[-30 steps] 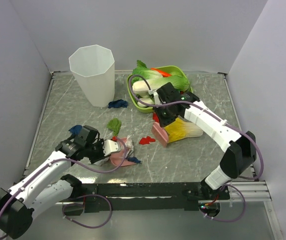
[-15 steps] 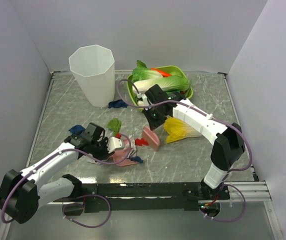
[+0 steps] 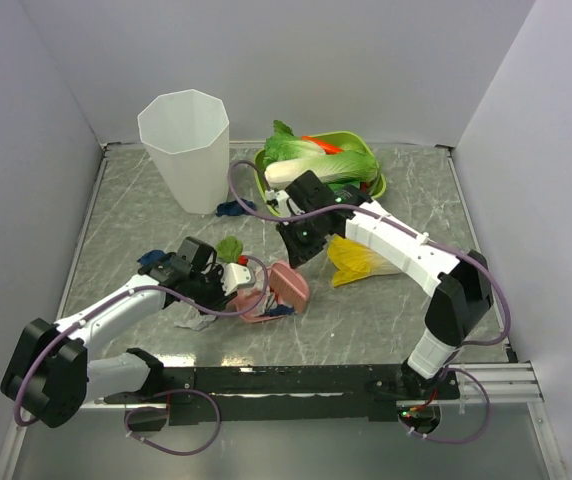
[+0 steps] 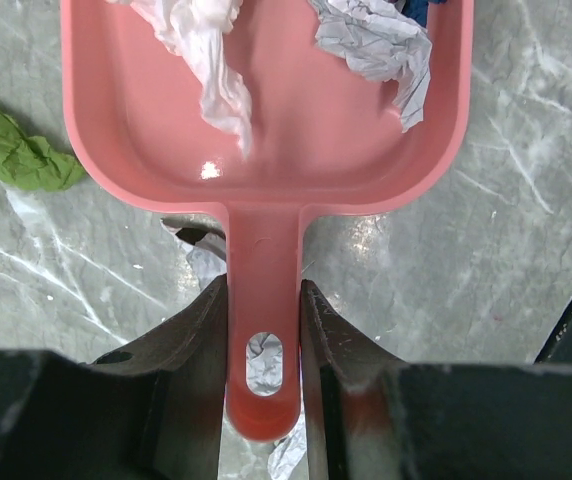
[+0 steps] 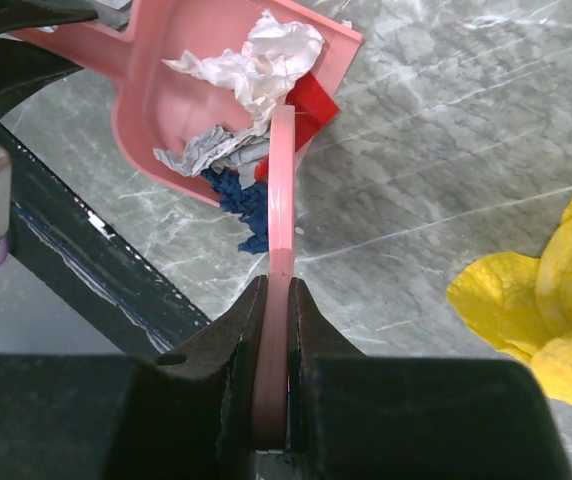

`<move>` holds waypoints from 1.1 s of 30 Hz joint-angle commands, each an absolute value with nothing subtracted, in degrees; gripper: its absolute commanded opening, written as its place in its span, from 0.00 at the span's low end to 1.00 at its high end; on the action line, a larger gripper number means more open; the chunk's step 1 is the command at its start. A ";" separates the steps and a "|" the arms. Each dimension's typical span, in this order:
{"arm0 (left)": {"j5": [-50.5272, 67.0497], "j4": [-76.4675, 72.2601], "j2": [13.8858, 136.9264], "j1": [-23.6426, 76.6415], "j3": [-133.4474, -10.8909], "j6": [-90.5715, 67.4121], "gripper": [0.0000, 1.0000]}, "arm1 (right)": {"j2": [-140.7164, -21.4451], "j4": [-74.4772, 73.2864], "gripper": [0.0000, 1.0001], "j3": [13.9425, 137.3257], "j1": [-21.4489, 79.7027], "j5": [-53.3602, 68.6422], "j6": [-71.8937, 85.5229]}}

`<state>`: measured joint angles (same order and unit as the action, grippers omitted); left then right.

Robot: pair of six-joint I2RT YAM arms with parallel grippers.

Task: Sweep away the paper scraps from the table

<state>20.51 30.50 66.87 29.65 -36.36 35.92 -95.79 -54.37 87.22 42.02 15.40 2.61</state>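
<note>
Paper scraps (image 5: pixel 256 60): partly collected. Two crumpled white-grey ones (image 4: pixel 216 60) and a red one (image 5: pixel 311 105) sit in the flat pink plastic dustpan (image 4: pixel 296 140), which lies on the grey marble-patterned table (image 3: pixel 386 320), front-centre. Left gripper (image 4: pixel 263 300) is clamped on the dustpan's handle, jaws closed down to handle width. Right gripper (image 5: pixel 276 300) is pinched tight on a pink hand brush with its edge right at the pan's mouth. My read: mid-sweep, pushing bits in. A dark blue scrap (image 5: pixel 241 205) is at the lip beside the brush; can't tell whether it's properly inside. Not yet collected:
- a crumpled green scrap (image 4: pixel 16 155) just beside the pan's outer wall
- white-grey bits (image 4: pixel 204 268) on the table under the handle, outside the pan
- a dark blue one (image 3: pixel 234 208) at the foot of the tall white faceted plastic bin (image 3: pixel 186 130)
- another dark blue one (image 3: pixel 152 258) beside the left arm

Roughly half done, I'd say. After that the pan needs emptying, presumably into that bin. Yellow toy cabbage (image 3: pixel 361 262) lies near the right arm; not a scrap, leave it.
</note>
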 commanded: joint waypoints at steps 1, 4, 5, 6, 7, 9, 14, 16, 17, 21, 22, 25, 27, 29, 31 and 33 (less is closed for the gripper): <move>23.12 28.56 66.89 29.62 -37.53 35.07 0.01 | -90.35 -55.28 0.00 89.82 42.01 12.93 0.53; 23.47 28.39 66.10 29.62 -37.00 35.51 0.01 | -88.60 -55.72 0.00 89.74 42.01 10.91 -1.05; 23.47 28.39 65.92 29.62 -36.91 35.59 0.01 | -88.25 -55.46 0.00 89.48 42.01 8.46 -1.23; 23.38 28.56 65.92 29.62 -36.91 35.77 0.01 | -87.98 -55.11 0.00 88.69 41.92 7.39 -1.49; 23.29 28.74 65.92 29.53 -37.00 35.95 0.01 | -87.72 -54.59 0.00 88.42 41.84 6.34 -1.67; 23.47 28.92 65.83 29.62 -36.91 36.21 0.01 | -87.63 -53.97 0.00 87.72 41.23 4.48 -1.93; 22.94 29.27 65.39 29.62 -37.18 36.30 0.01 | -89.29 -53.44 0.00 86.84 40.87 0.36 -1.50; 22.76 29.79 65.22 29.62 -37.44 36.12 0.01 | -90.87 -53.35 0.00 86.75 40.87 -1.13 -1.14; 22.76 29.88 65.04 29.62 -37.35 36.12 0.01 | -91.40 -53.09 0.00 86.57 40.70 -1.40 -0.27; 22.76 29.18 64.86 29.53 -36.65 35.42 0.01 | -94.39 -52.91 0.00 86.66 40.52 2.43 3.77; 22.94 29.01 65.04 29.62 -36.39 35.42 0.01 | -94.92 -53.00 0.00 86.92 40.60 3.77 4.56; 22.68 27.78 65.56 29.88 -36.21 34.72 0.01 | -97.73 -53.44 0.00 88.76 40.87 7.80 7.11; 22.85 27.60 65.83 29.88 -36.56 34.63 0.01 | -100.00 -53.70 0.00 91.31 40.87 10.53 8.70; 23.03 27.25 66.09 29.88 -36.48 34.54 0.01 | -101.42 -53.88 0.00 94.29 41.13 12.74 9.92; 23.03 26.72 66.79 29.88 -36.47 34.54 0.01 | -102.83 -54.05 0.00 96.75 41.05 14.14 10.19; 23.29 26.02 68.02 29.88 -36.82 34.02 0.01 | -102.57 -54.14 0.00 97.47 41.04 13.98 9.85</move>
